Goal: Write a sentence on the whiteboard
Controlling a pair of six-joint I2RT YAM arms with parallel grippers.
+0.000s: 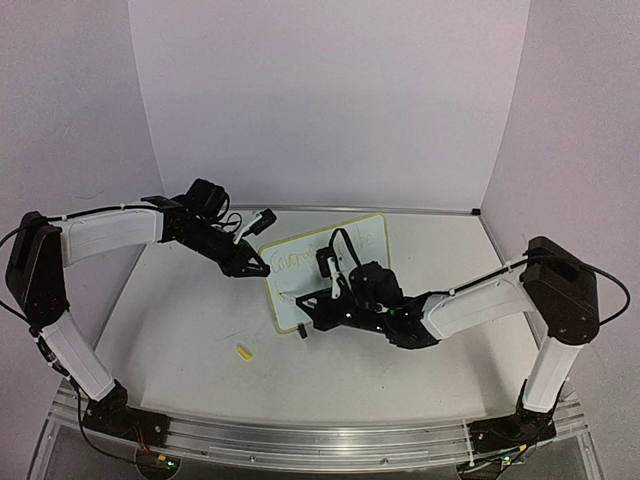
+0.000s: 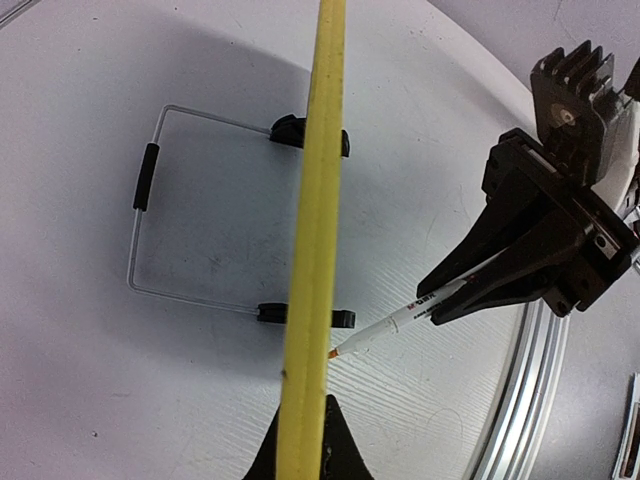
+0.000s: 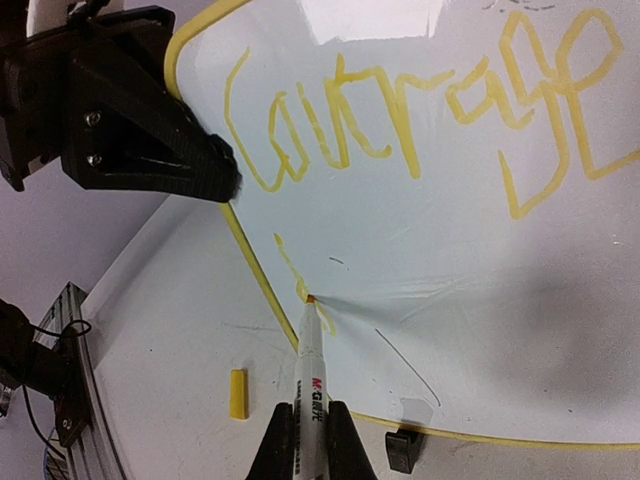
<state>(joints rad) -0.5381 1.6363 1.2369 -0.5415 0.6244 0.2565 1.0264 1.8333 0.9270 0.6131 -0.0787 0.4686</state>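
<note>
The whiteboard [image 1: 355,240] stands tilted mid-table, its face [image 3: 450,260] white inside a pale yellow frame [image 2: 318,230]. The sentence [image 3: 400,110] is thick yellow handwriting in one line across the top, faint in the top view [image 1: 295,262]. A short yellow stroke [image 3: 290,268] lies below it. My left gripper [image 1: 258,267] is shut on the frame's left edge, and shows in its own view [image 2: 305,435] and the right wrist view [image 3: 215,178]. My right gripper [image 3: 311,420] is shut on a white marker [image 3: 310,365]. The marker's orange tip [image 3: 311,298] touches the board by that stroke.
A small yellow marker cap [image 3: 237,393] lies on the table left of the board [image 1: 243,351]. Behind the board a wire stand [image 2: 145,180] joins two black clip feet [image 2: 290,130]. An aluminium rail [image 2: 520,400] runs along the table's near edge.
</note>
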